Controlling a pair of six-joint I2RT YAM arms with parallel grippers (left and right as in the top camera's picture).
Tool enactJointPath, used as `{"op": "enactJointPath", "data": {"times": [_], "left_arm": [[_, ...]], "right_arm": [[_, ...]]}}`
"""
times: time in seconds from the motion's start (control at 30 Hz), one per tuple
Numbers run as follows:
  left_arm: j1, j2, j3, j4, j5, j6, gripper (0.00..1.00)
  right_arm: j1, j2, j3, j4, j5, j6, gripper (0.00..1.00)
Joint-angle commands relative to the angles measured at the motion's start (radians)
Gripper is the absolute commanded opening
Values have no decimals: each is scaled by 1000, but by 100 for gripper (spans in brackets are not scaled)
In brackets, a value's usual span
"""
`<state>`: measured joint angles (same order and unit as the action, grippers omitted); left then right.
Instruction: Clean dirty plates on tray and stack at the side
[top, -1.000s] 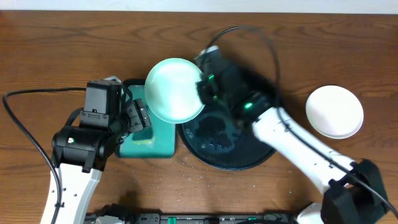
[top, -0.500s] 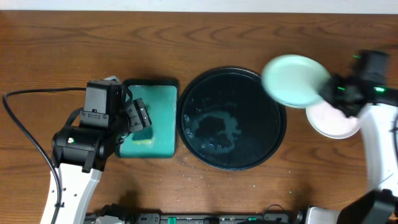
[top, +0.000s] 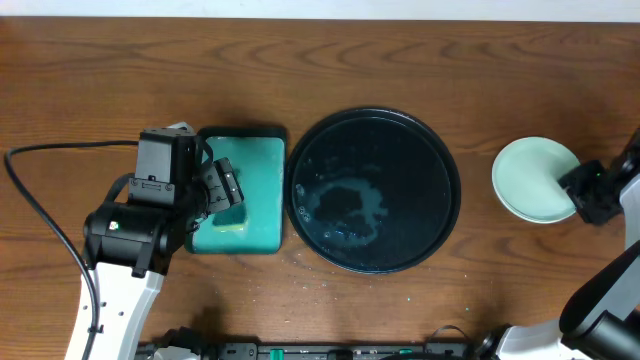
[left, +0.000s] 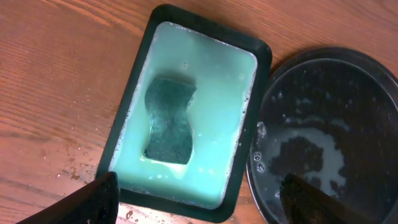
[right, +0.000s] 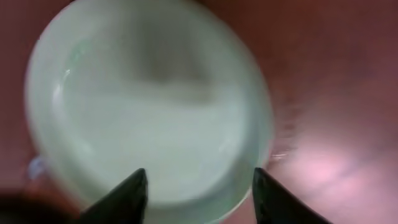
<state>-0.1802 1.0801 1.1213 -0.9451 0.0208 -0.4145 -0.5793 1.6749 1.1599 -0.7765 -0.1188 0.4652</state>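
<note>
The black tray (top: 400, 150) sits mid-table with soapy water pooled in it and no plate on it; the left wrist view shows its wet left part (left: 348, 93). A pale mint plate (top: 530, 178) lies on top of a white plate at the right side of the table, and it fills the right wrist view (right: 149, 99). My right gripper (top: 572, 190) is at that plate's right rim, its jaws apart over the near edge (right: 199, 190). My left gripper (top: 225, 190) hangs open above the teal tray (left: 199, 202), holding nothing.
The rectangular teal tray (top: 255, 235) of soapy water lies left of the black tray, with a dark sponge (left: 169, 121) lying in it. A black cable (top: 40, 200) loops across the table on the far left.
My right arm carried the mint plate from over the teal tray across to the right, set it on the white plate, and its jaws parted. The left arm stayed still.
</note>
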Motion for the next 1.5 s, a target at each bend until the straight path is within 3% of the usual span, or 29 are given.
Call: {"op": "enactJointPath", "data": {"times": [0.0, 0.2, 0.4, 0.47, 0.5, 0.53, 0.83, 1.17, 1.33, 1.47], "left_arm": [[2, -2, 22, -5, -3, 6, 83], [2, -2, 22, -5, -2, 6, 83], [2, -2, 22, -5, -2, 6, 83], [2, -2, 22, -5, -2, 6, 83], [2, -2, 22, -5, -2, 6, 83], [2, -2, 22, -5, -2, 6, 83], [2, -2, 22, -5, -2, 6, 83], [2, -2, 22, -5, -2, 6, 83], [2, -2, 22, -5, -2, 6, 83], [2, -2, 22, -5, -3, 6, 83]], "right_arm": [[25, -64, 5, 3, -272, -64, 55], [164, -254, 5, -20, -606, -259, 52], [436, -465, 5, -26, -616, -340, 49], [532, -511, 5, -24, -592, -340, 53], [575, -529, 5, -24, -575, -340, 56], [616, -543, 5, -26, -557, -340, 99], [852, -566, 5, -65, -533, -318, 99], [800, -685, -5, -67, -360, -621, 99], [801, -866, -163, 79, -122, -631, 99], [795, -1084, -381, 150, -89, -631, 99]]}}
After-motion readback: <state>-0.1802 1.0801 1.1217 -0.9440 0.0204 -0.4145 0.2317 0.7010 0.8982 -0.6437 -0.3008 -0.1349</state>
